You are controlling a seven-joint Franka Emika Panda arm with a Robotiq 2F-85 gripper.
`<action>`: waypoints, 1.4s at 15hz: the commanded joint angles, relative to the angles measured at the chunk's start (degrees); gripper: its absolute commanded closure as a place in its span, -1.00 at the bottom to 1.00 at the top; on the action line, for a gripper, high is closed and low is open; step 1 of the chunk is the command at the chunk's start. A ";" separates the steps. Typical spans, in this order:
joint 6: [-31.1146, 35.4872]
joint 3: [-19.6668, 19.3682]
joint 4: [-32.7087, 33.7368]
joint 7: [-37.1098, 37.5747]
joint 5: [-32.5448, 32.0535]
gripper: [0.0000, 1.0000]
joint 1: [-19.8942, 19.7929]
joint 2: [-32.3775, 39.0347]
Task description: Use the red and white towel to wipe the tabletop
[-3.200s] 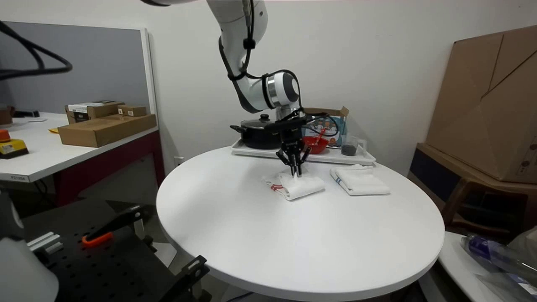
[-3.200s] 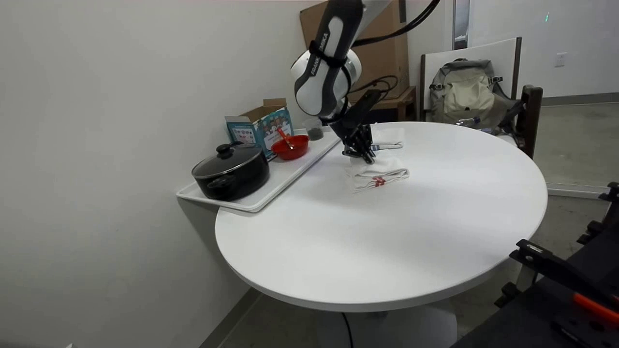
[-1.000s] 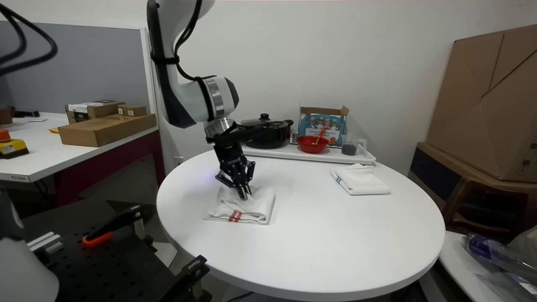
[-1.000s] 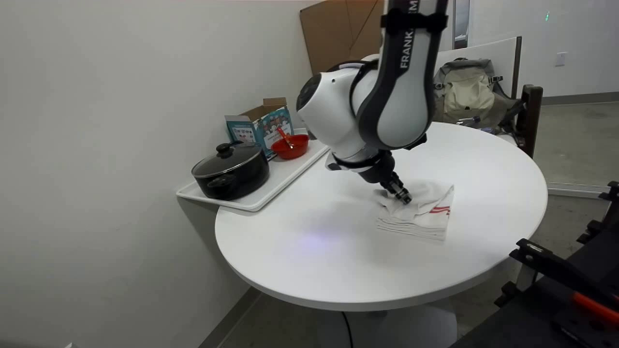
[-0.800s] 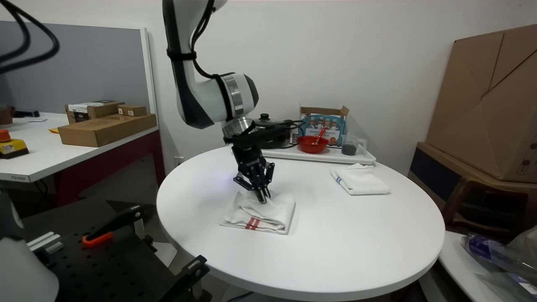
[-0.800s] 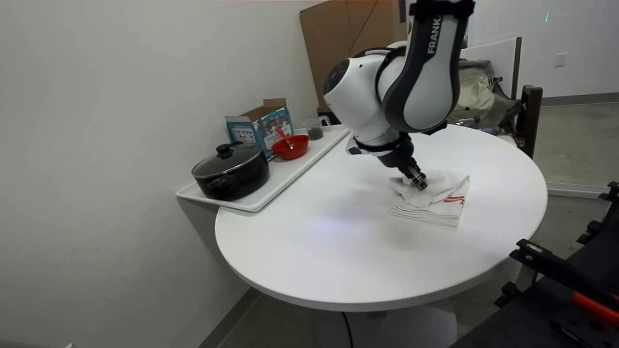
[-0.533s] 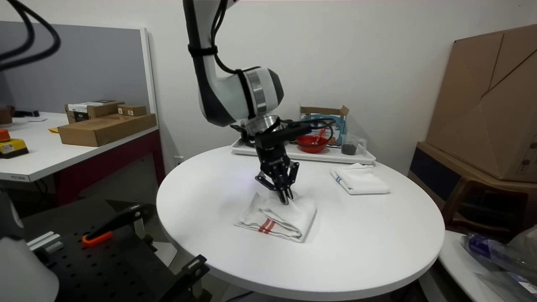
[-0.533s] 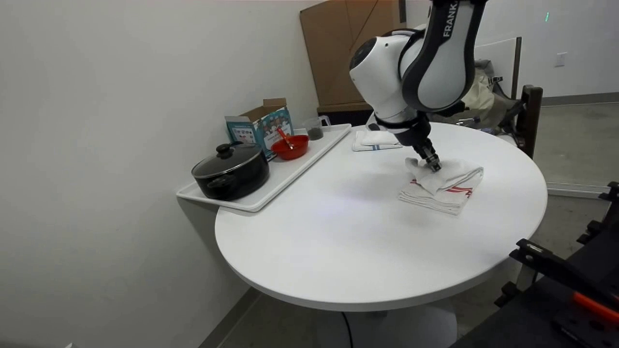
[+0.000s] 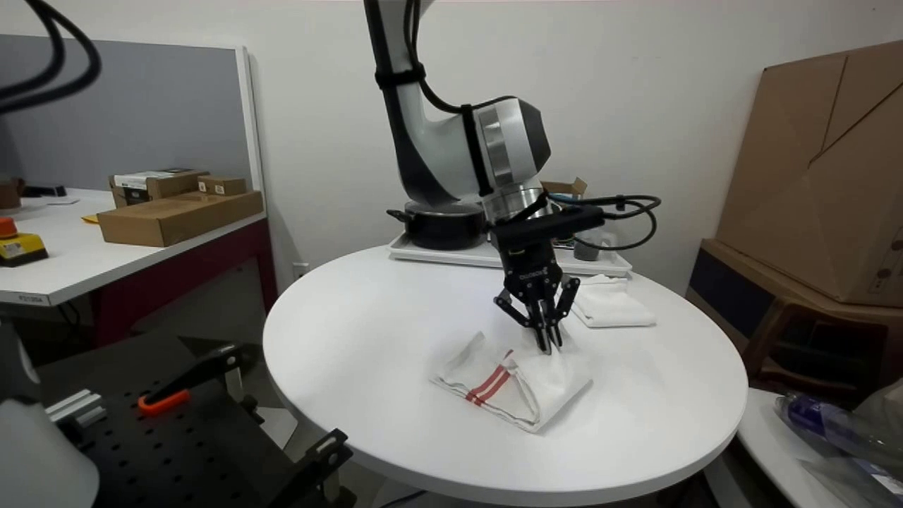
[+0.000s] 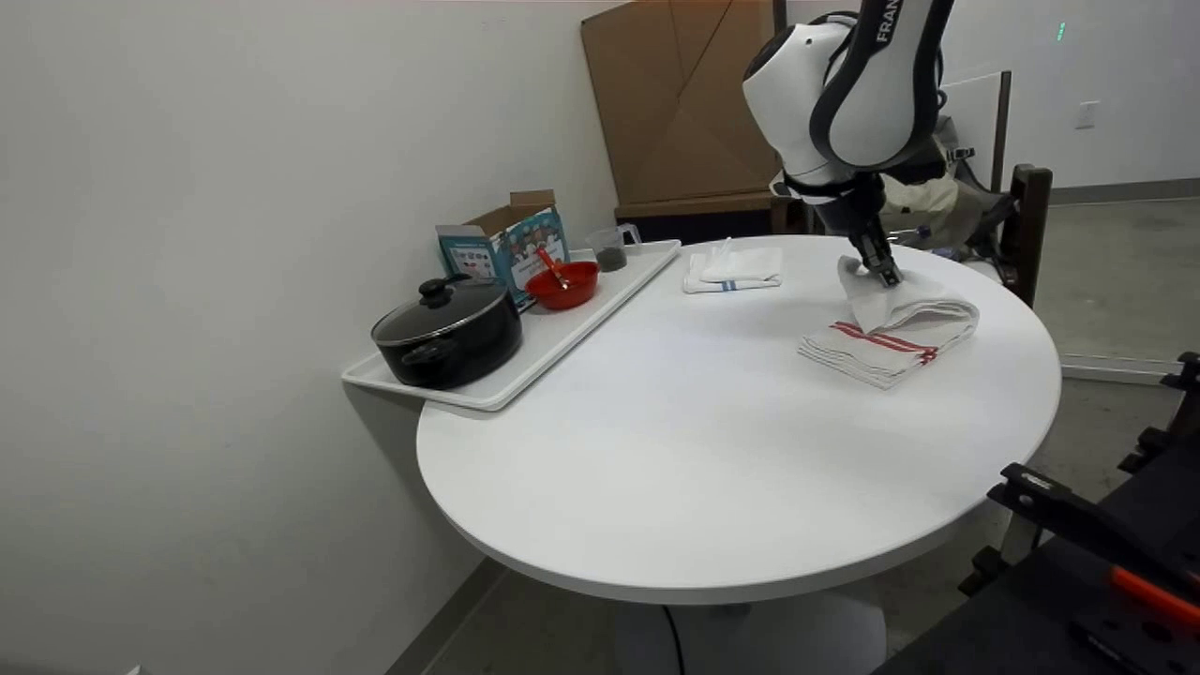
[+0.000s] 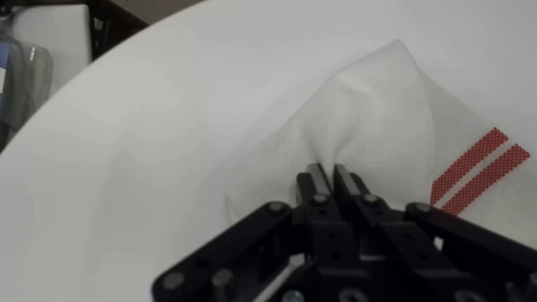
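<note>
- gripping the towel (image 9: 523,386), the claw (image 11: 327,168) has slid it across the desk (image 10: 656,487), farther from the pot (image 10: 452,337)
- wiping seems underway, likely not finished

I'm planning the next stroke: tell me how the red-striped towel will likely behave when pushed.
The red-striped towel is probably floppy: it puckers where the gripper pinches it. It may bunch or fold rather than slide flat, as a flap partly covers its red stripes. Being folded cloth, it is likely light.
</note>
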 commanded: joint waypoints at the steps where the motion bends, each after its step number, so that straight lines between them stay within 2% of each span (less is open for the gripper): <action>1: -2.21 -1.92 0.70 -0.13 0.60 0.84 -0.04 0.17; 5: -4.68 -1.03 -4.47 -1.51 -0.81 0.86 1.27 -0.29; 9: -4.93 1.98 -9.18 -2.21 -0.77 0.84 3.36 0.16; 16: -4.67 7.50 -11.06 -1.49 0.50 0.82 7.95 0.65; 21: -4.68 10.97 -9.96 0.60 -0.85 0.82 13.83 2.50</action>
